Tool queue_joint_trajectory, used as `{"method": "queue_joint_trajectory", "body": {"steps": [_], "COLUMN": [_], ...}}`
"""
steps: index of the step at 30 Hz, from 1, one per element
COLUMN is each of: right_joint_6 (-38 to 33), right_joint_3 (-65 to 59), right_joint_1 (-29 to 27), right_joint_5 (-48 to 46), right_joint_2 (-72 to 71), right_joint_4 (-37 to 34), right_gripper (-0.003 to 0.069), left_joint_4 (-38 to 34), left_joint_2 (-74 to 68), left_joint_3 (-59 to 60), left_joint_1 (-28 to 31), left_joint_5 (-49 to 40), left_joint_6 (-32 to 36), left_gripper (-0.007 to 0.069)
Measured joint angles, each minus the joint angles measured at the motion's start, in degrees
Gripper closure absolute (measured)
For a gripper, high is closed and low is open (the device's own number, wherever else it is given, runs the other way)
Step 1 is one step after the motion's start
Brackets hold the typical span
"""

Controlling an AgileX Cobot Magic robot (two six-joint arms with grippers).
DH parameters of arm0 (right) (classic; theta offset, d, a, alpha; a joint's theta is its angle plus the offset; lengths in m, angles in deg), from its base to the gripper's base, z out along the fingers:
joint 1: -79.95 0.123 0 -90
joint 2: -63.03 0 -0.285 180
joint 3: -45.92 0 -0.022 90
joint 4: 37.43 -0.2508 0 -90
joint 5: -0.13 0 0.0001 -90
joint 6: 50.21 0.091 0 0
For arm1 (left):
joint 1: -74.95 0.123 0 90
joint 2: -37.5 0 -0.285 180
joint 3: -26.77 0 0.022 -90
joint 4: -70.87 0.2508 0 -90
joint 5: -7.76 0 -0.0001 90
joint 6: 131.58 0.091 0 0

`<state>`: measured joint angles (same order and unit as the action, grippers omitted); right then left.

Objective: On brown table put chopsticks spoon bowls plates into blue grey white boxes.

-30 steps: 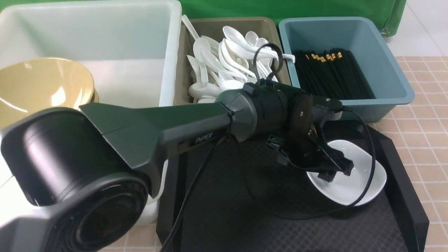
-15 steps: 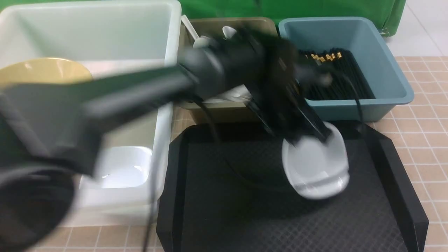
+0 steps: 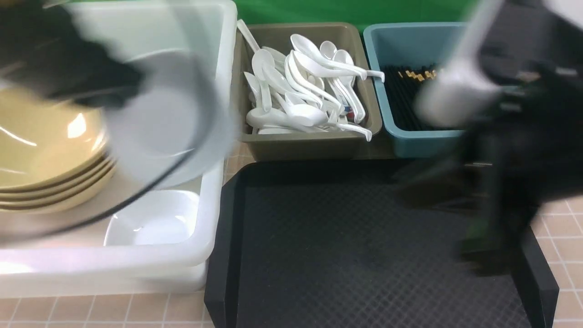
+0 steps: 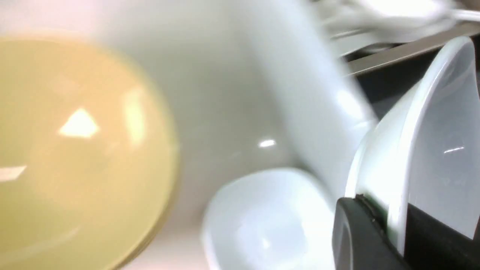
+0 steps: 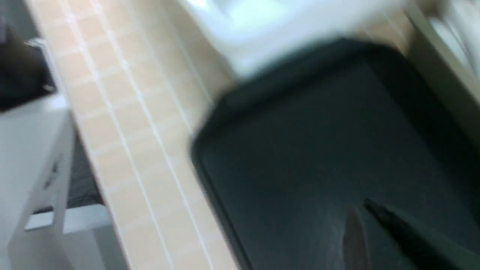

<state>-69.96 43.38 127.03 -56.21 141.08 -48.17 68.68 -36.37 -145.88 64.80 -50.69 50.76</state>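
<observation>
My left gripper (image 4: 390, 212) is shut on the rim of a small white plate (image 4: 435, 142), held on edge. In the front view that plate (image 3: 164, 118) is a blur over the white box (image 3: 214, 218), with the left arm (image 3: 59, 64) behind it. Inside the box lie another white plate (image 3: 152, 221) and stacked yellow bowls (image 3: 45, 155). White spoons (image 3: 300, 91) fill the grey box (image 3: 309, 146). Black chopsticks (image 3: 405, 95) lie in the blue box (image 3: 419, 143). My right gripper (image 5: 359, 207) hangs shut and empty over the black tray (image 5: 337, 142).
The black tray (image 3: 355, 255) sits on the brown table (image 3: 560, 218) in front of the grey and blue boxes. The blurred right arm (image 3: 514, 150) hangs over the tray's right edge. A green cloth backs the boxes.
My left gripper closed on the plate on the black tray, lifted it and swung it left over the white box. The right arm has swept into view on the right.
</observation>
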Motion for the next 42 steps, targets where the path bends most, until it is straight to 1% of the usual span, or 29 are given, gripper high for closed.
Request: {"method": "queue_joint_trajectory", "body": {"steps": [4,6,8,9,14,19,22,25,27,30,31,33,34,36,38,39,40,42], "right_joint_6": [-0.19,-0.24,-0.24,-0.24,-0.24,-0.3,-0.3,-0.3,-0.3,-0.3,-0.35,-0.41,-0.41,-0.41,0.05,0.2,0.75,2.7], "right_joint_3": [6.67,9.4,10.58,11.49,12.11,12.15,12.15,12.15,12.15,12.15,12.15,12.15,12.15,12.15,12.15,12.15,12.15,12.15], "right_joint_1": [5.61,7.22,7.67,7.88,7.88,7.88,7.88,7.88,7.88,7.88,7.88,7.88,7.88,7.9,7.9,7.9,7.9,7.9], "right_joint_5": [1.01,0.27,-0.29,-0.97,-1.42,-1.54,-2.24,-3.31,-3.94,-5.03,-5.19,-5.33,-5.33,-5.43,-5.6,-5.61,-5.93,-6.79], "right_joint_2": [6.87,9.95,11.29,12.48,12.85,12.85,12.85,12.85,12.85,12.89,12.89,12.89,12.89,12.89,12.89,12.89,12.89,12.54], "right_joint_4": [0.82,1.4,1.53,1.95,3.2,4.44,4.77,5.48,6.06,7.07,7.25,7.77,7.85,8.85,9.9,10.03,10.74,12.36], "right_gripper": [0.061,0.0608,0.0609,0.0608,0.0607,0.0605,0.0604,0.0603,0.0602,0.0599,0.0598,0.0596,0.0596,0.0593,0.059,0.059,0.0589,0.0587], "left_joint_4": [-2.07,-2.36,-2.43,-2.87,-5.31,-7.92,-8.5,-7.96,-7.22,-5.28,-4.97,-3.94,-3.94,-3.54,-3.37,-3.37,-3.03,-1.84], "left_joint_2": [3.17,2.98,2.91,2.91,1.0,-5.12,-8.4,-10.51,-11.36,-11.73,-11.73,-11.2,-11.13,-9.49,-7.83,-7.83,-6.3,-2.9], "left_joint_3": [7.41,10.36,11.63,13.82,17.09,18.85,18.85,18.85,18.85,18.23,17.77,15.02,14.68,9.01,4.83,4.83,2.35,1.3], "left_joint_1": [7.49,9.83,10.62,11.38,11.26,9.58,8.08,7.79,7.79,7.51,7.51,7.51,7.51,7.51,7.51,7.51,7.46,7.46], "left_joint_5": [0.87,3.12,5.13,8.32,12.24,15.48,16.62,16.46,15.88,13.92,13.27,10.35,9.99,4.84,0.35,0.35,-2.87,-5.73], "left_joint_6": [1.27,0.99,0.78,0.47,0.87,3.08,4.8,6.02,6.58,6.97,6.97,7.03,7.03,7.03,6.43,6.43,5.55,4.73], "left_gripper": [0.0619,0.0619,0.0619,0.0619,0.0619,0.0615,0.0585,0.0519,0.0463,0.03,0.0271,0.0176,0.0168,0.0088,0.0071,0.0071,0.0078,0.0107]}}
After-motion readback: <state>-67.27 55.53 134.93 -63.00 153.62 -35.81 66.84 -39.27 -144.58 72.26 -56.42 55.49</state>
